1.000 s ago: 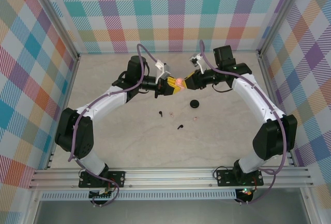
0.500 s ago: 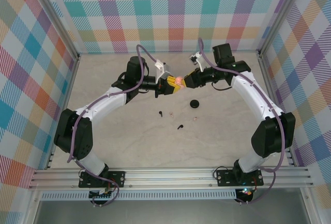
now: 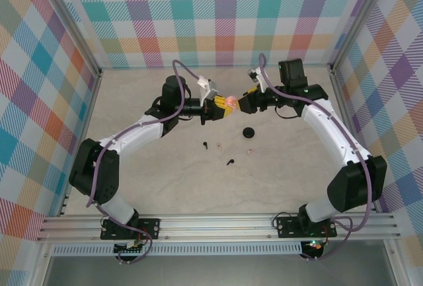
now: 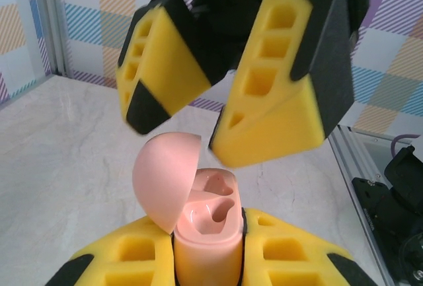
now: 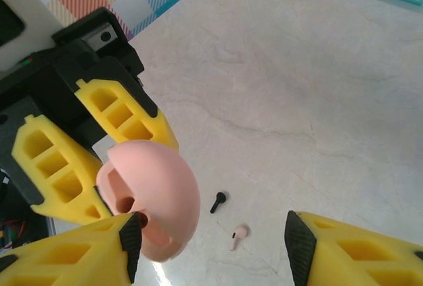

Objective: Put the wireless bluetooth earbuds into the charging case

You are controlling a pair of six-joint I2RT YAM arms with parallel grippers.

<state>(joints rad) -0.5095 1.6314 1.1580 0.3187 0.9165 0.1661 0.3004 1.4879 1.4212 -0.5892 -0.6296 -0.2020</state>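
Left fingers [image 4: 299, 261] clamp the base of the pink charging case [image 4: 205, 236] and hold it up in the air, its domed lid [image 4: 165, 179] swung open to one side. Both moulded sockets look empty. Right fingers [image 4: 276, 104] stand wide apart just beside the lid, touching nothing and carrying nothing.

The earbuds lie well below on the tabletop [image 3: 132, 101] – a pale earbud [image 5: 238, 235] and a black earbud [image 5: 218, 201] close together in the right wrist view, with another black earbud [image 3: 205, 144] off to the side in the top view. A black round case [image 3: 248, 131] sits near them.

By my reading the case stands opened and presented, and the picking has not begun. The next move calls for the right arm to stay up at the held case and close in on it.

The tabletop is pale and stone-veined, walled by pastel plaid panels in an aluminium frame.
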